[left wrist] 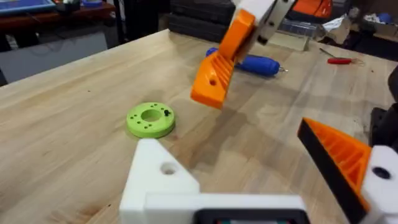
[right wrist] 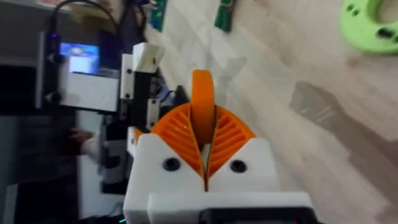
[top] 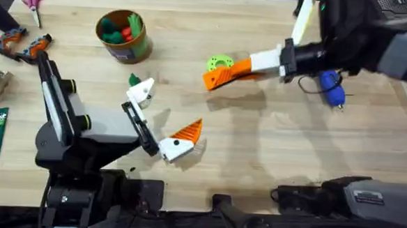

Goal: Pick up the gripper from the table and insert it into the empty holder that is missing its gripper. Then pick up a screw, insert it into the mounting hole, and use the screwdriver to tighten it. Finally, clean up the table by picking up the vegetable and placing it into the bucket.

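Two white-and-orange grippers are working above the pale wooden table (top: 257,152). Right gripper (top: 216,76) is clenching the small orange wedge-shaped plastic fingertip (right wrist: 202,109), its long axis pointing toward the left arm. Left gripper (top: 163,119) is hanging released, its white plastic empty holder (top: 140,92) lacking a tip.

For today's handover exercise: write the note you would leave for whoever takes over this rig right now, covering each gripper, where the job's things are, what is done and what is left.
Right gripper: shut on the loose orange gripper, held above the table near the green ring.
Left gripper: open; one finger is the empty holder, the other has its orange tip.
Screwdriver: lying on the table under the right arm.
Bucket: far left, toy vegetables inside.
Done: gripper picked up.
Left: insert it into the holder, screw, tighten, clear the vegetable.
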Available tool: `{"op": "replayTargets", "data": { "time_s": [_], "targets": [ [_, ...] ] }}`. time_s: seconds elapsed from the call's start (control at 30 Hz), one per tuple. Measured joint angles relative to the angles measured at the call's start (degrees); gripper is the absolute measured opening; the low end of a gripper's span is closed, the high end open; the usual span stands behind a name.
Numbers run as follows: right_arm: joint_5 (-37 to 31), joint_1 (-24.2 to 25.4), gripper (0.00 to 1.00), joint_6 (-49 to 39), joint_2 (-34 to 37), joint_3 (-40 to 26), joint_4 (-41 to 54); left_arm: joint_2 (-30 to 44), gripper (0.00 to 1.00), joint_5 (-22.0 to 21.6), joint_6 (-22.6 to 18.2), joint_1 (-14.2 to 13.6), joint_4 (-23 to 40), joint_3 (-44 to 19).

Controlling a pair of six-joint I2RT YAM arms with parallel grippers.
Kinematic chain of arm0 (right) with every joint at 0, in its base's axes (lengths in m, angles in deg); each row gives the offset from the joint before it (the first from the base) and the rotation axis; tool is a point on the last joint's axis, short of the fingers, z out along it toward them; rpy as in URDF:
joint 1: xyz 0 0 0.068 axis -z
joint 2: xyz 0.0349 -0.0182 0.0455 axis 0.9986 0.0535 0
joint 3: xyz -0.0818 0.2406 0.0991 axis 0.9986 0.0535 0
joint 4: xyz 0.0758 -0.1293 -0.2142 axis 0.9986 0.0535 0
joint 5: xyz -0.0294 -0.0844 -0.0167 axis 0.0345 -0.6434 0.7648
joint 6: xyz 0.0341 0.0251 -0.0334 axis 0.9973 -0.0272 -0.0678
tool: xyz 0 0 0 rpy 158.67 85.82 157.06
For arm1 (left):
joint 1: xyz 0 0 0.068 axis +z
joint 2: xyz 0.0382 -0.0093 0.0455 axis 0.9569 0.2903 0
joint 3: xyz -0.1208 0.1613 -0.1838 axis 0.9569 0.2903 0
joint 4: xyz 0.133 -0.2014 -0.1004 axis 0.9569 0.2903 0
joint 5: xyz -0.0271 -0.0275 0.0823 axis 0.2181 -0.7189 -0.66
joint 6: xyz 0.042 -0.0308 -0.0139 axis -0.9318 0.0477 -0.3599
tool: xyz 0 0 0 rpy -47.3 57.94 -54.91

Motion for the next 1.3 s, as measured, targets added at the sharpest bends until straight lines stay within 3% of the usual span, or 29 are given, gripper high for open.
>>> {"op": "replayTargets", "data": {
  "time_s": [0.23,0.43,0.73,1.13,1.3],
  "targets": [
    [10.6,-1.9,0.013,6.5,3.3,2.2,-9.3,0.0,0.973,0.7,0.0,0.0,0.2,0.0],
    [14.9,-5.8,0.013,12.0,6.3,2.2,-14.8,0.0,0.973,1.7,0.0,0.0,0.3,0.0],
    [16.4,-12.5,0.013,17.3,10.7,2.2,-22.1,0.0,0.973,1.7,0.0,0.0,0.3,0.0],
    [16.6,-15.4,0.013,28.8,14.2,2.2,-36.9,0.0,0.973,1.7,0.0,0.0,0.3,0.0],
    [16.1,-16.2,0.013,33.2,14.2,2.2,-38.8,0.0,0.973,1.7,0.0,0.0,0.3,0.0]
  ]
}}
